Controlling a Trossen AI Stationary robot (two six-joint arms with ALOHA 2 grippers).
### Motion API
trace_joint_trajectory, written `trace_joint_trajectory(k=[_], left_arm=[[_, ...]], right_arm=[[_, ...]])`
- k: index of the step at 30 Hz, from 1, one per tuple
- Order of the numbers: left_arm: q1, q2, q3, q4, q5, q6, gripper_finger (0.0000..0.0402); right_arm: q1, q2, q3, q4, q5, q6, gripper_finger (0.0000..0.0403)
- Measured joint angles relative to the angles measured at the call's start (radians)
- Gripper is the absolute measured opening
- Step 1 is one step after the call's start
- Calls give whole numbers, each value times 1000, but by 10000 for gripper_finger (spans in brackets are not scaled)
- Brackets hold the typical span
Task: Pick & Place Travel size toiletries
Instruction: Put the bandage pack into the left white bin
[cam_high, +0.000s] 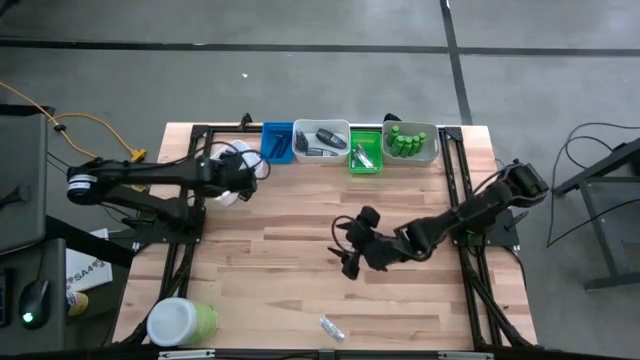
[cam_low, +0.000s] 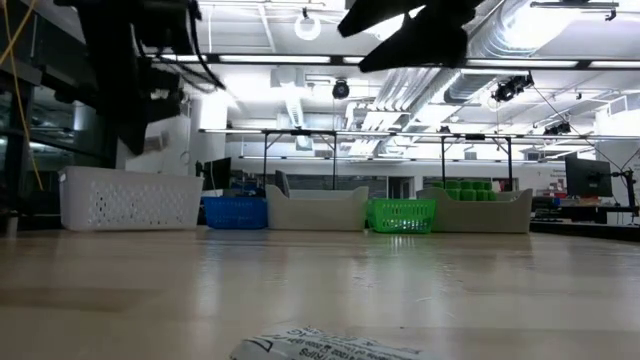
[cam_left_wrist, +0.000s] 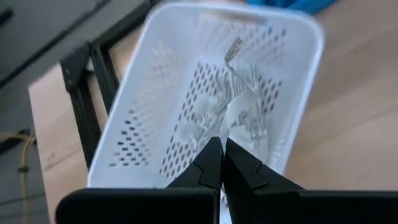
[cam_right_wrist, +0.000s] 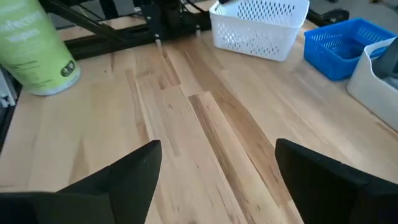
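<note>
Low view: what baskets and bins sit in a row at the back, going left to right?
White basket → blue basket → grey bin → green basket → grey bin holding green bottles.

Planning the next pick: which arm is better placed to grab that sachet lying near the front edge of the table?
Right. The right hand is open over mid-table, nearer the sachet. The left hand is shut, over the white basket.
</note>
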Motion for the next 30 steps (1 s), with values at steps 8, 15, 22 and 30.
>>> trace_joint_trajectory(k=[8,15,22,30], left_arm=[[95,96,0,1,97,77,67],[104,99,-1,6,84,77,147],[-20,-14,-1,24,53,55,156],[-239,-102,-1,49,30,54,156]], right_arm=[[89,0,0,-50,61,52,296],[157,0,0,-62,59,129,295],[238,1,0,-103,54,183,295],[329,35,1,-54,17,53,295]])
